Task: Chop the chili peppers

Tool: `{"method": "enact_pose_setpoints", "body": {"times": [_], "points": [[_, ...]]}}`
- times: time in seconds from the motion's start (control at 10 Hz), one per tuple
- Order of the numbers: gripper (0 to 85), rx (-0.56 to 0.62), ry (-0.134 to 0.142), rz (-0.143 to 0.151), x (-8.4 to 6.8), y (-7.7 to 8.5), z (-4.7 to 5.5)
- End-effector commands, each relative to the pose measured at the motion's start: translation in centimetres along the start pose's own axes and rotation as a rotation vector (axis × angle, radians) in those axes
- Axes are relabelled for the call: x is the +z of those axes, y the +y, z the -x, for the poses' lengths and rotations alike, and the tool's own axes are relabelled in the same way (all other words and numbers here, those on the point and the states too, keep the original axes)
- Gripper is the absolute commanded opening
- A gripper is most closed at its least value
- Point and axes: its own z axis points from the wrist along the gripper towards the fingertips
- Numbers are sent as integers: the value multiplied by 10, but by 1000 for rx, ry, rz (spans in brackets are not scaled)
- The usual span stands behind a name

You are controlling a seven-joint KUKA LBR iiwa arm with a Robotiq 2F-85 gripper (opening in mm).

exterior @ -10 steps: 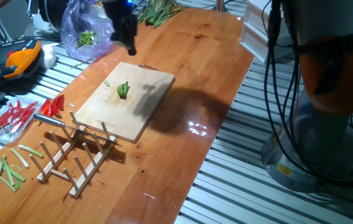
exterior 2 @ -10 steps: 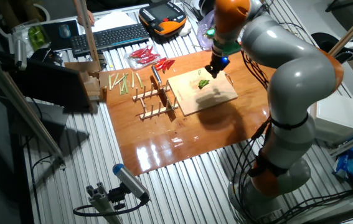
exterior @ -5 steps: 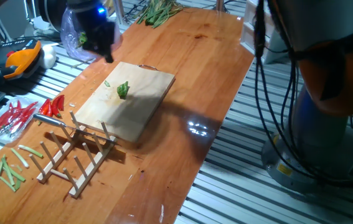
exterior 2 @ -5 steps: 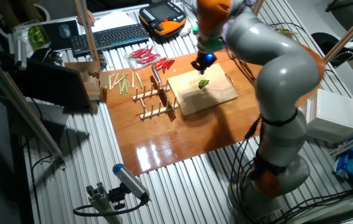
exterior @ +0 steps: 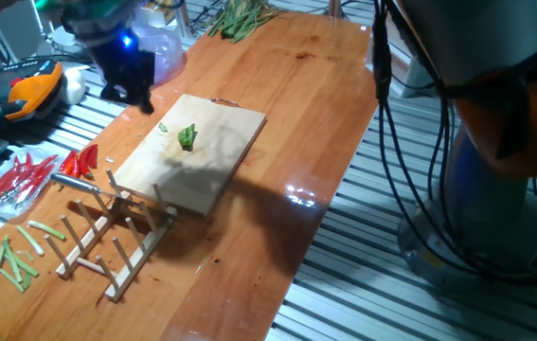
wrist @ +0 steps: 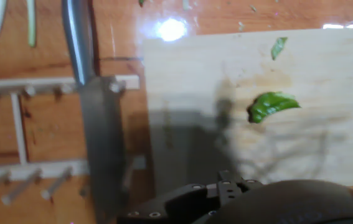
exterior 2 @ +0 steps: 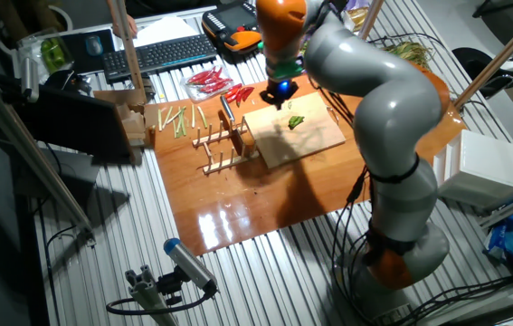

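From one fixed view, the small bright green chili chunk (exterior: 187, 137) lies on the pale wooden chopping board (exterior: 221, 152), and the dark two-finger gripper (exterior: 128, 87) hangs off the board's far corner; it is shut, but I cannot tell if it is holding anything. From the other fixed view, it hangs at the board's far edge, away from the slotted wooden rack (exterior 2: 222, 149). In the hand view, a big steel knife (wrist: 95, 118) lies across that rack, so I think fetching the knife comes next, which calls for lining up over its handle.

Small bright green chili chunk (exterior: 187, 137) lies on pale wooden cutting board (exterior: 192, 180), near its middle; a tiny green bit (exterior: 163, 127) just beside it, also on board. Board on glossy wooden worktop (exterior: 287, 85). Wooden peg rack (exterior: 107, 242) just beside board's near end. Tool (exterior: 121, 80) above board's far corner.
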Motion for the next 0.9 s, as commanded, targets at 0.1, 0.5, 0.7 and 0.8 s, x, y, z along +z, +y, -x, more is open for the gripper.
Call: {"method": "enact_pose_setpoints", "body": {"times": [0.1,0.5,0.7,0.8], "points": [[340,17,-3,28,10,11,5],[340,-19,-32,5,29,60,14],[340,-30,-39,2,37,80,15],[340,-21,-44,2,41,89,15]]}}
